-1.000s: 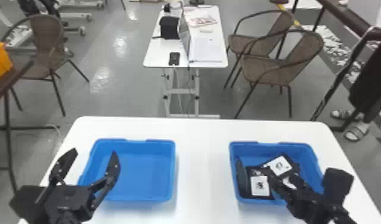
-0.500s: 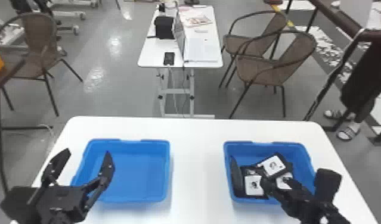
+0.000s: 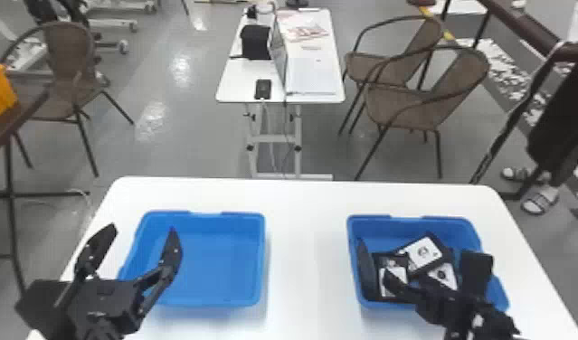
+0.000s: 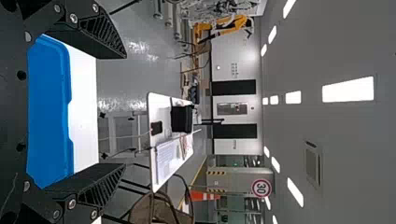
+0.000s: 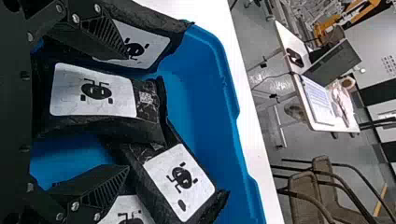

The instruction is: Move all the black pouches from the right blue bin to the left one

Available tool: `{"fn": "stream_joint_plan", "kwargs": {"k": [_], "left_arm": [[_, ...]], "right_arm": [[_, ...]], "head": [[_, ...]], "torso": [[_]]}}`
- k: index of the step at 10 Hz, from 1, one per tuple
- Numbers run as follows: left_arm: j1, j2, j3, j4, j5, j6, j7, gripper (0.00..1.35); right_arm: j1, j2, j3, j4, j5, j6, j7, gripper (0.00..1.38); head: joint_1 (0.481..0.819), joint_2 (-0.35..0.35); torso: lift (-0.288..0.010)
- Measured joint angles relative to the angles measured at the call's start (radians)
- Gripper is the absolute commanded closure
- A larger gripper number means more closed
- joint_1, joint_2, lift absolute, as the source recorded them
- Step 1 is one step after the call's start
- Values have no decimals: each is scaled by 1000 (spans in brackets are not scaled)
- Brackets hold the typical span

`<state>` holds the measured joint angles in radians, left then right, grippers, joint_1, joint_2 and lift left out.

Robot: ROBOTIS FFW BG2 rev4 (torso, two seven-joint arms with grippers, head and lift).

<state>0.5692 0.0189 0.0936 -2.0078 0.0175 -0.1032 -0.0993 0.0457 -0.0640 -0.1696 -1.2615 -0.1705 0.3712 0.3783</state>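
Observation:
In the head view my right gripper (image 3: 432,298) is low over the right blue bin (image 3: 409,218). Several black pouches with white labels lie in it, including a labelled pouch (image 3: 423,251). From the right wrist view, my right gripper (image 5: 127,112) is open, one black pouch (image 5: 93,91) lying in line with the gap. Another pouch (image 5: 133,49) rests by the upper finger, and a tilted one (image 5: 181,179) lies past the lower. My left gripper (image 3: 142,230) stands open at the near left side of the left blue bin (image 3: 262,257), which holds nothing. In its wrist view, the left gripper (image 4: 125,112) has nothing between its fingers.
Both bins stand on a white table (image 3: 301,235), with a strip of tabletop between them. Behind it are another white table (image 3: 315,68) with a laptop and papers, and wicker chairs (image 3: 414,106).
My right gripper has moved left inside the bin, and its visible finger now overlaps a pouch's label. The left arm looks unmoved over its bin; the head view has swayed slightly.

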Motion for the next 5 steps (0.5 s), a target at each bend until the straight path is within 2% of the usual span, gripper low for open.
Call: {"fn": "stream_joint_plan", "kwargs": {"k": [1,2,3,4,5], "left_arm": [[0,-1,0,1,-1,-1,0,208],[0,-2,0,1,-1,-1,-1,208],[0,-2,0,2,-2,-2,-2,208],[0,-2,-1,3,-3,-2,-2,208],[0,-3,-2,4,-3,-4,-2,208]], "right_arm": [[-17,-1,9,30,0,4,2,214],[-40,-3,15,74,1,9,31,510],[-66,-4,16,120,-1,22,68,964],[-76,-5,17,138,-17,41,81,1170],[-69,-5,17,130,-49,54,79,1256]], "head": [[695,12],[695,16],[695,30],[695,39],[695,44]], "torso": [[10],[10],[10],[10],[10]]}}
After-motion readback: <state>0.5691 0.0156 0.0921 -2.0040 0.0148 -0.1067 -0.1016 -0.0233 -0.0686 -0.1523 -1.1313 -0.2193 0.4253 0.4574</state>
